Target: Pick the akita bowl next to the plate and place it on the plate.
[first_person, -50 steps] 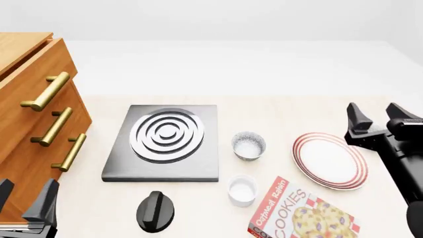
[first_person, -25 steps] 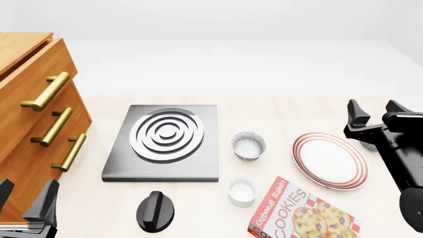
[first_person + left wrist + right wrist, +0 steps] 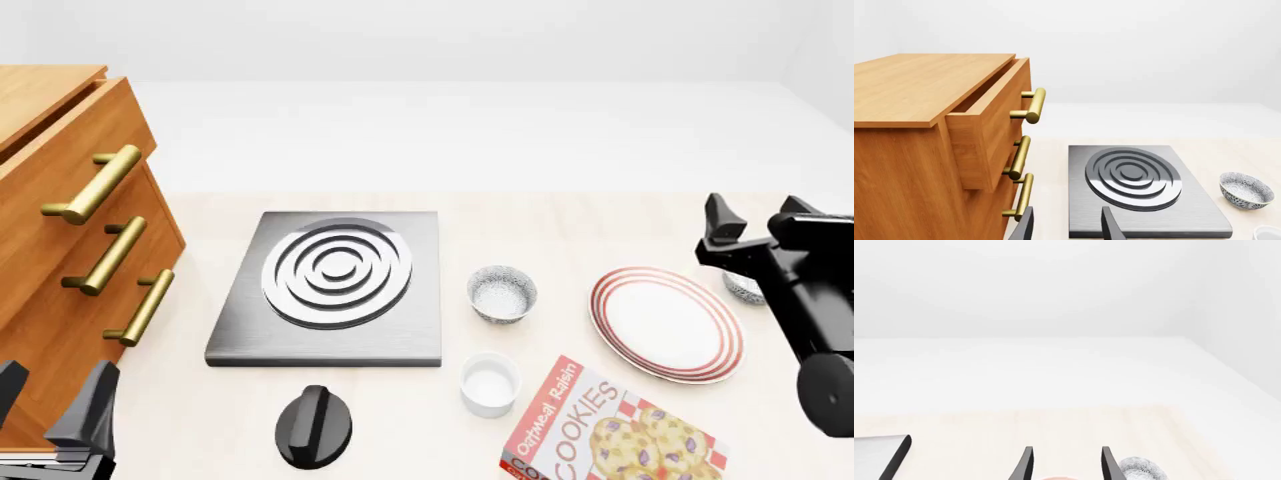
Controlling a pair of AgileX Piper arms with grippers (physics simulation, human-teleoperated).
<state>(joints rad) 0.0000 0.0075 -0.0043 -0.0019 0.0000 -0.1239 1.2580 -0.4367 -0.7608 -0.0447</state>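
Right claw point(image 3: 757, 222) hangs with its jaws spread wide and empty above the bench point(image 3: 561, 220), just past the plate's point(image 3: 665, 323) far right edge. We spot the target bowl point(image 3: 742, 287) right beside the plate, mostly hidden behind the arm. A twin bowl point(image 3: 502, 293) sits left of the plate. Left claw point(image 3: 54, 400) waits low by the drawers point(image 3: 67, 250), open too, nothing in it.

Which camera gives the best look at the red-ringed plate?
The front view: the plate lies whole and unobstructed there. The right wrist view catches only a pale sliver at its lower edge, probably the rim; the left wrist view doesn't show it.
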